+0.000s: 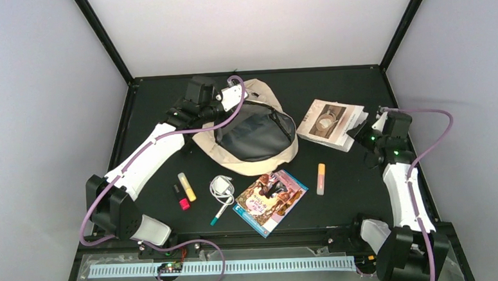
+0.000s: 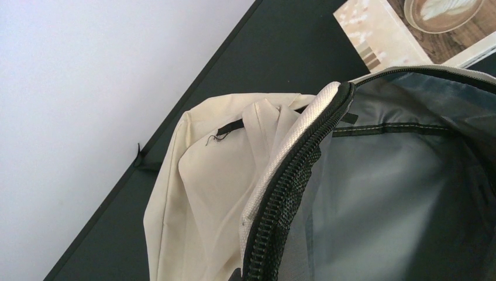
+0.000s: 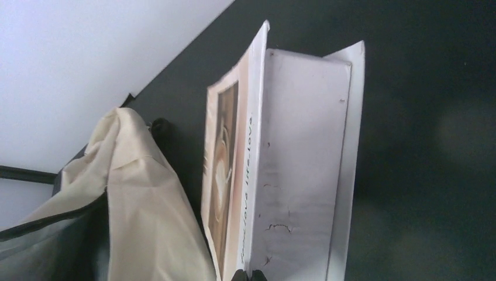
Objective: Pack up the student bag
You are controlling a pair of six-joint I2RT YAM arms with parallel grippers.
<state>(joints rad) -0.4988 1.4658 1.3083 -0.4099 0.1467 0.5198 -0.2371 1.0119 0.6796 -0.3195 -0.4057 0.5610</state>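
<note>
Zippered rim of the student bag (image 2: pixel 205 175) lies against the left gripper (image 1: pixel 245 95), grip hidden; right gripper (image 1: pixel 368 131) pinches the book (image 3: pixel 292 164).

On my overhead feed, the student bag (image 1: pixel 246 131) lies far-centre on the table (image 1: pixel 334 91), a paperback (image 1: pixel 331 123) to its right. Before the bag, left to right: a highlighter (image 1: pixel 186 186) beside a capped tube (image 1: pixel 180 198), a charger (image 1: pixel 222 187) with a pen (image 1: pixel 219 214) before it, a picture book (image 1: pixel 270 200), a second highlighter (image 1: pixel 321 178).

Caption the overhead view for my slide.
Left claw at the rim of the open student bag, right claw gripping the coffee-cover book, pens and charger waiting.
</note>
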